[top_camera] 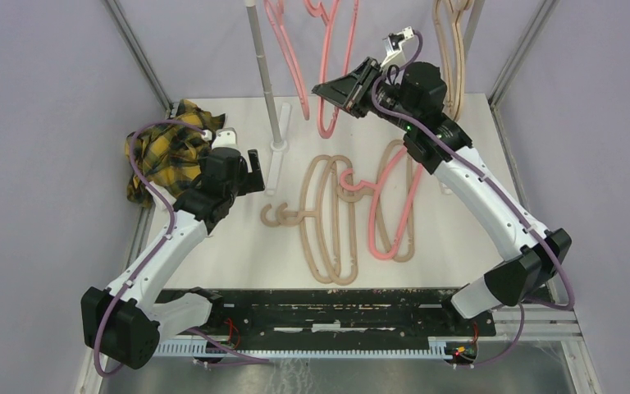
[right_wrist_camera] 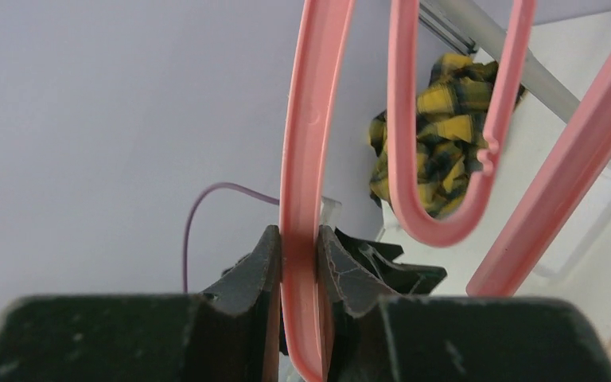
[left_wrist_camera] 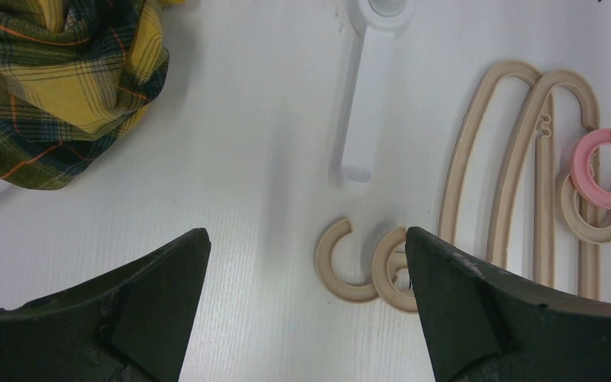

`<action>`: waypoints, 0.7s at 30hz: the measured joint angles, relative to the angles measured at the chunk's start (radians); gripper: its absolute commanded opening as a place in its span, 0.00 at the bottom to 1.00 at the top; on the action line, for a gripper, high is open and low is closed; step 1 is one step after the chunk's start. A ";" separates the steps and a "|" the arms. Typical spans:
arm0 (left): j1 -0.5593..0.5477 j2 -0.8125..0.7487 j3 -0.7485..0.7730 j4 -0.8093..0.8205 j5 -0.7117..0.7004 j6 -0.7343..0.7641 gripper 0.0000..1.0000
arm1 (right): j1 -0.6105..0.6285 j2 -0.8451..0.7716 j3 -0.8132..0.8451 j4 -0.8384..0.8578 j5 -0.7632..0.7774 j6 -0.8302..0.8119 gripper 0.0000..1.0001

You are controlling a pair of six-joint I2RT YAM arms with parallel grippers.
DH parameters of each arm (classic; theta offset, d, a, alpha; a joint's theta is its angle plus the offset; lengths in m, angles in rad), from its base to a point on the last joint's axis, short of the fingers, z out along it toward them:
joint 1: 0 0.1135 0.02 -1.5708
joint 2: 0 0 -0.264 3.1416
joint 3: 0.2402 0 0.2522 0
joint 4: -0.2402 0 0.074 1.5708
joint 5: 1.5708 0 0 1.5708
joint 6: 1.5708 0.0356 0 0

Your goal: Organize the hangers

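Note:
My right gripper (top_camera: 336, 92) (right_wrist_camera: 297, 239) is raised at the back and shut on the lower end of a pink hanger (top_camera: 326, 98) (right_wrist_camera: 306, 151) that hangs down from above. A second pink hanger (top_camera: 289, 57) (right_wrist_camera: 445, 215) hangs beside it. Beige hangers (top_camera: 453, 49) hang at the back right. On the table lie two beige hangers (top_camera: 328, 217) (left_wrist_camera: 517, 159) and a pink hanger (top_camera: 394, 205) overlapping another beige one. My left gripper (top_camera: 250, 174) (left_wrist_camera: 306, 239) is open and empty, above the table just left of the beige hooks (left_wrist_camera: 342, 270).
A yellow-black plaid cloth (top_camera: 164, 148) (left_wrist_camera: 56, 87) lies at the back left. A white stand base (top_camera: 277, 164) (left_wrist_camera: 366, 103) with a grey upright pole (top_camera: 262, 66) stands between the cloth and the hangers. Metal frame posts edge the table.

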 measured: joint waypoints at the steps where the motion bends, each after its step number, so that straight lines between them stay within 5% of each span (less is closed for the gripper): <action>1: 0.000 0.000 0.000 0.000 0.000 0.000 0.99 | -0.004 0.012 0.014 0.013 -0.001 0.012 0.01; 21: 0.003 0.000 0.008 0.000 -0.008 0.038 0.99 | -0.026 0.199 0.155 0.087 -0.011 0.285 0.01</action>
